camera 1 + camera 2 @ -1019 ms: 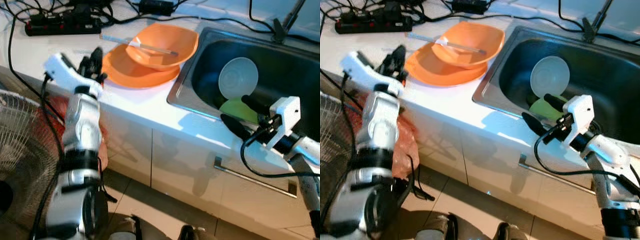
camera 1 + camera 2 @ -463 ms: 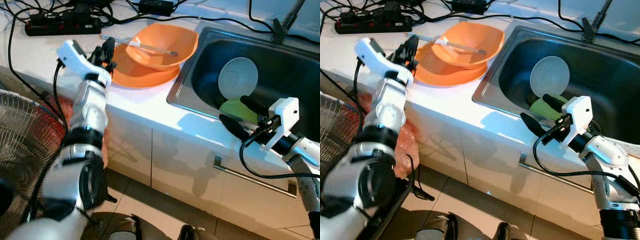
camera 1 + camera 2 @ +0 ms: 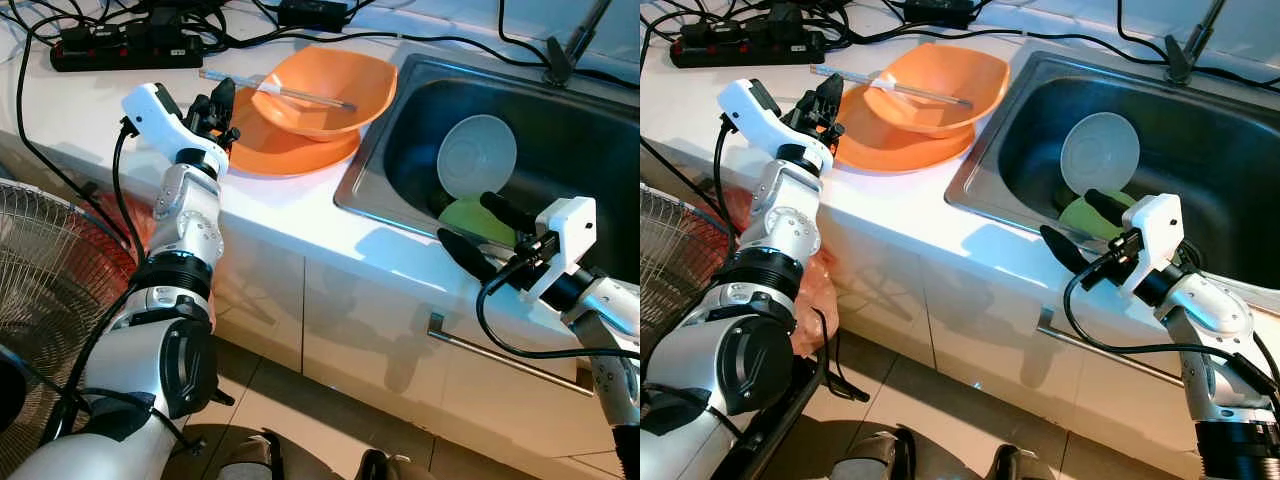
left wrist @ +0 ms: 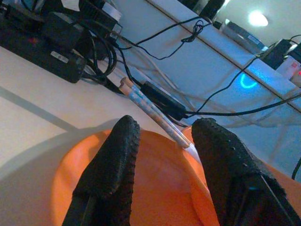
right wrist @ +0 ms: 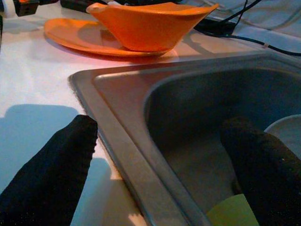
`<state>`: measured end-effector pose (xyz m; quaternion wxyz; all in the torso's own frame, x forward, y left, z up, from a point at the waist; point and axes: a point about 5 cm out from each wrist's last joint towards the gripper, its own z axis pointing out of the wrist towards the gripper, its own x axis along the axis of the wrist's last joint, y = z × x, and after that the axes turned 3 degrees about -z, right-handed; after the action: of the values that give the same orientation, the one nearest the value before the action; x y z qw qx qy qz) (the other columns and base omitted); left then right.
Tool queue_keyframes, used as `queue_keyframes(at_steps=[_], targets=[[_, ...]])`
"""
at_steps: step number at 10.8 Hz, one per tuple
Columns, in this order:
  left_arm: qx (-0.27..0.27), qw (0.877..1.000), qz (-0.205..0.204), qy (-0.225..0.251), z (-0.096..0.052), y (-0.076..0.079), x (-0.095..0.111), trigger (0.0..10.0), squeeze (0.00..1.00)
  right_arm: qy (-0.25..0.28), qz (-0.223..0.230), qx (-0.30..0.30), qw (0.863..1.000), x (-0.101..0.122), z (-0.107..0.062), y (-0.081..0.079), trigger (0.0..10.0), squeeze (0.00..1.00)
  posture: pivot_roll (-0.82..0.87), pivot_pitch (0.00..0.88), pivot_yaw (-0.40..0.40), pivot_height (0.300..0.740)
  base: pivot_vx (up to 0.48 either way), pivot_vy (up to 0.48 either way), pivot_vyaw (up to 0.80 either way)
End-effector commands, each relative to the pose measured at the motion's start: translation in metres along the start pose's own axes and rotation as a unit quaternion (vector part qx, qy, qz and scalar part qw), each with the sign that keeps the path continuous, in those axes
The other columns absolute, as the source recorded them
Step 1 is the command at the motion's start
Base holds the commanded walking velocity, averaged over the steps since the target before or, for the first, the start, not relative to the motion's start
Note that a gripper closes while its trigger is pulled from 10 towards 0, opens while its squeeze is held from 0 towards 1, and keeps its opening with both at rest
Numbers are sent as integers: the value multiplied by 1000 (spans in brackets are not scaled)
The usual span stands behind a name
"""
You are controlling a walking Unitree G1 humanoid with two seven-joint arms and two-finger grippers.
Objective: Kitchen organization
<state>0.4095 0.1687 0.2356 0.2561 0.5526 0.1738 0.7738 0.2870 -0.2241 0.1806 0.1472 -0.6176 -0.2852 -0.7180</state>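
Note:
An orange bowl [image 3: 325,88] sits on an orange plate [image 3: 270,150] on the white counter, with a pair of chopsticks [image 3: 275,90] lying across the bowl. My left gripper [image 3: 218,105] is open at the plate's left rim; in the left wrist view its fingers [image 4: 110,165] frame the plate [image 4: 155,188] and the chopsticks [image 4: 150,110]. To the right, the steel sink [image 3: 400,110] holds a white dish [image 3: 477,155] and a green item [image 3: 470,217]. My right gripper [image 3: 480,225] is open, straddling the sink's front rim [image 5: 122,117].
A black power strip [image 3: 125,45] and tangled cables lie at the back of the counter. A standing fan [image 3: 40,290] is at the lower left. A cabinet handle [image 3: 500,355] runs below the sink. A faucet rises behind the sink.
My left arm has shifted a little toward the orange plate, its gripper now at the plate's rim. The right gripper has hardly moved.

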Motion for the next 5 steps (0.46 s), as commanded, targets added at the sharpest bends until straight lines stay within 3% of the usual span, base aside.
queue_keyframes(at_steps=[1, 5], targets=[[2, 1000, 11, -6, -1, -1, -3, 10000, 0, 3, -7, -1, 1000, 3, 0, 1, 10000, 0, -12, 168, -17, 740, 0, 0, 0], [6, 1000, 9, 3, 0, -2, 0, 10000, 0, 3, -9, -2, 1000, 3, 2, 2, 10000, 0, -10, 151, -17, 740, 0, 0, 0]])
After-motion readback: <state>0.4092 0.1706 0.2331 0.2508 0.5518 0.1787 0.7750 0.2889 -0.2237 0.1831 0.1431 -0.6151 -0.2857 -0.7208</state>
